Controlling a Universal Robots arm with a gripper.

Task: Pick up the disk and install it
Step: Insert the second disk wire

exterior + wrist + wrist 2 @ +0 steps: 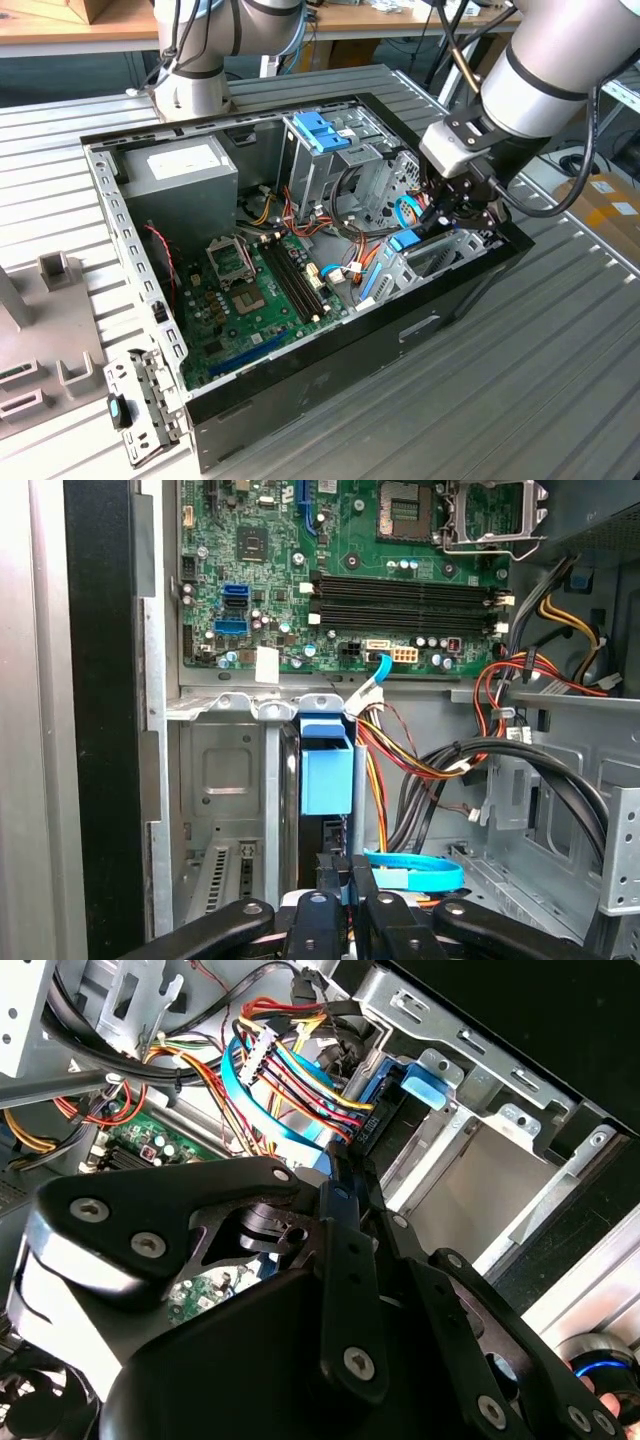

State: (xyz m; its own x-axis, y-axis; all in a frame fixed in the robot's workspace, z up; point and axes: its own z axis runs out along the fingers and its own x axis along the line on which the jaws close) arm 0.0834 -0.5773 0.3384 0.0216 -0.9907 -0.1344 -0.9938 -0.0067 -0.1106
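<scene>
Gripper point(452, 212): right of centre in exterior view, inside open computer case point(330, 340); jaws clamped on disk point(326, 770), standing edgewise in its metal bay point(225, 780).

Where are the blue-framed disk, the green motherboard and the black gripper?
Blue-framed disk point(326, 775): first wrist view, blue carrier end.
Green motherboard point(250, 300): exterior view, board's middle.
Black gripper point(340, 880): first wrist view, between fingertips.

Robotics lab, open computer case point(330, 330) on slatted metal table point(520, 380), wooden workbenches point(60, 25)
</scene>
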